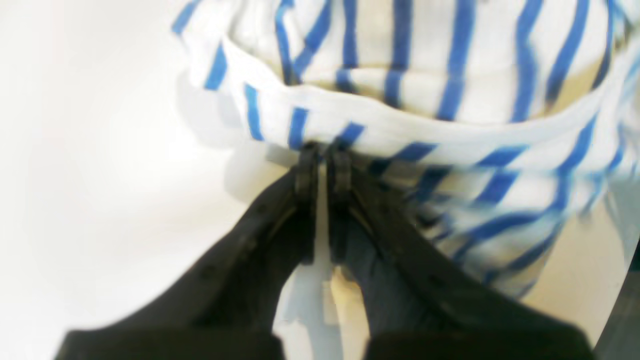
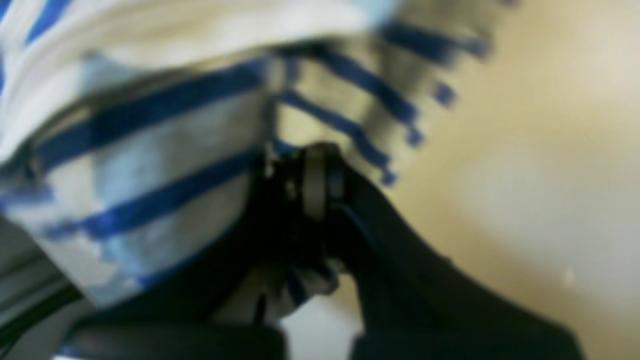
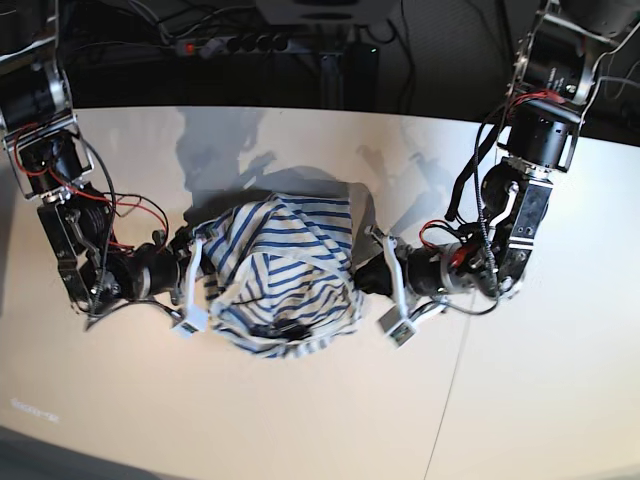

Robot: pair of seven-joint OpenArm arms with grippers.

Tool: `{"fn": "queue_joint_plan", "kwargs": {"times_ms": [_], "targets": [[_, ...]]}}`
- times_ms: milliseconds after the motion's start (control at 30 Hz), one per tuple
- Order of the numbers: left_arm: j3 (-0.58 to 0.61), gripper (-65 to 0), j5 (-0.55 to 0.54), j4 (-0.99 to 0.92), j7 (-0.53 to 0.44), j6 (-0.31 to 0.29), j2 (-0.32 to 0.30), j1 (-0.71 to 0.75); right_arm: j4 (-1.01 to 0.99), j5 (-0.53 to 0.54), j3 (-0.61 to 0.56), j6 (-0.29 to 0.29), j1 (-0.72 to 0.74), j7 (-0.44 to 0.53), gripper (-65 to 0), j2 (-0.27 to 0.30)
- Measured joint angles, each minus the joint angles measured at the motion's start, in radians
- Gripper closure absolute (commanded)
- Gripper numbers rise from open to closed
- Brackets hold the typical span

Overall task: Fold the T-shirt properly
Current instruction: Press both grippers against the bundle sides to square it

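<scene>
The T-shirt, white with blue stripes, hangs bunched between my two arms just above the pale table; its neck opening with a small dark label faces the front. In the base view my left gripper holds the shirt's right edge and my right gripper holds its left edge. The left wrist view shows the left gripper shut on a hem of the T-shirt. Up close in the right wrist view, the right gripper is shut on a fold of the striped T-shirt.
A power strip and cables lie behind the table's far edge. A seam runs across the tabletop at the front right. The shirt's shadow falls on the table behind it.
</scene>
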Motion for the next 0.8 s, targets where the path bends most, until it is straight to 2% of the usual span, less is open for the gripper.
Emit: {"fn": "queue_joint_plan", "kwargs": {"times_ms": [200, 233, 267, 367, 467, 533, 600, 733, 800], "targets": [[0.002, -3.7, -0.003, 0.000, 0.007, 0.000, -0.016, -0.008, 0.158, 0.002, 0.167, 0.000, -0.168, -0.009, 0.0, 0.006], [0.002, -3.7, -0.015, 0.000, 0.031, 0.000, -0.027, -0.008, 0.173, 0.001, 0.203, 0.000, -0.183, -0.010, 0.0, 0.006], [0.003, -3.6, -0.048, 0.000, 0.070, -0.002, -0.042, -0.008, 0.188, -0.001, 0.243, 0.000, -0.196, -0.010, 0.0, 0.006], [0.000, -2.2, -0.237, 0.016, 0.176, -0.002, -0.105, -0.017, 0.241, 0.016, 0.362, 0.000, -0.209, -0.014, 0.0, 0.006], [-0.075, -2.1, -0.382, 0.118, 0.233, 0.000, -0.138, -0.025, 0.329, 0.108, 0.435, 0.001, -0.208, -0.062, 0.0, 0.015], [-0.136, -2.1, -0.451, 0.210, 0.296, 0.000, -0.140, -0.035, 0.397, 0.147, 0.441, 0.002, -0.204, -0.086, 0.0, 0.020], [-0.146, -2.0, -0.525, 0.294, 0.318, 0.001, -0.139, -0.031, 0.415, 0.192, 0.419, 0.005, -0.200, -0.099, 0.0, 0.020], [-0.085, -2.0, -0.520, 0.349, 0.335, 0.000, -0.130, 0.058, 0.408, 0.199, 0.315, 0.005, -0.210, -0.122, 0.0, -0.006], [-0.058, -2.0, -0.510, 0.347, 0.339, 0.000, -0.103, 0.109, 0.406, 0.196, 0.265, 0.005, -0.212, -0.122, 0.0, -0.027]]}}
